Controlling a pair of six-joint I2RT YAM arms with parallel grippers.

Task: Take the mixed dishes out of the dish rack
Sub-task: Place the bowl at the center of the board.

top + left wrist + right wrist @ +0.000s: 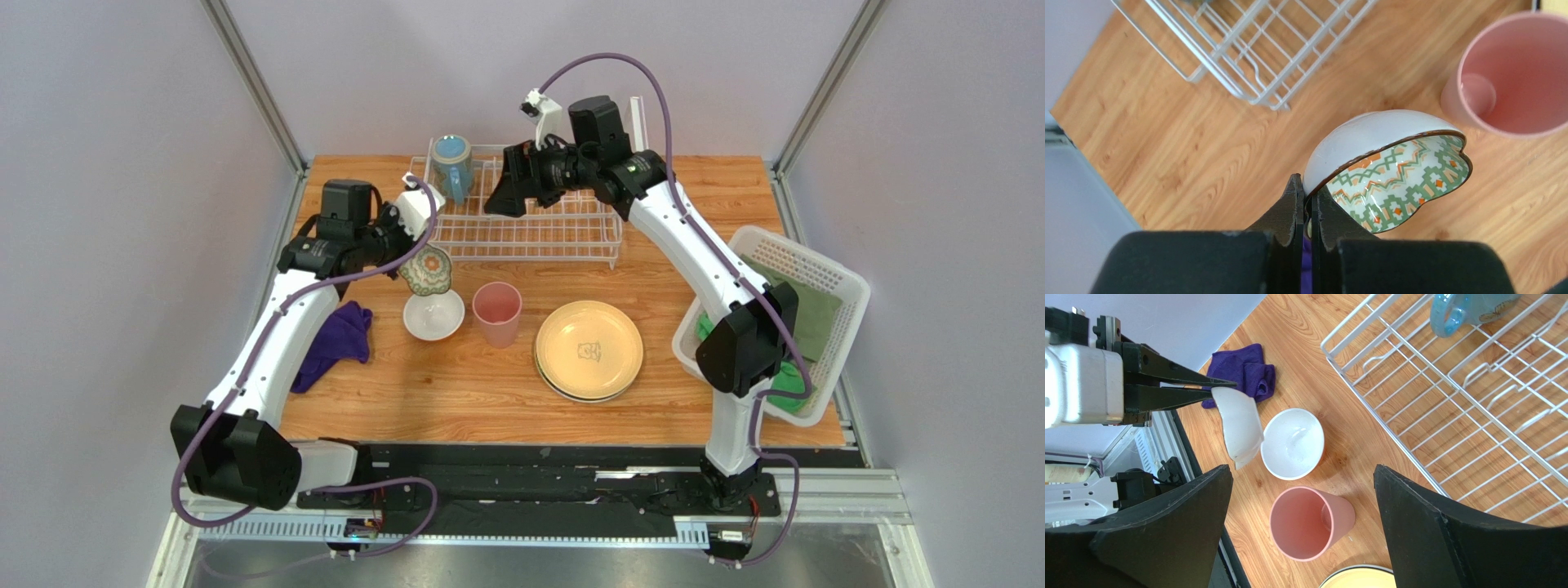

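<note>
While pinched at its rim, the scalloped glazed bowl (1376,144) tilts

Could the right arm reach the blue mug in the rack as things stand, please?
Probably yes: the right gripper hangs open over the rack, close beside the mug, with only bare wire between them.

Top cam overhead on table (491,392); close wrist cams share pink tumbler (1309,523).
</note>
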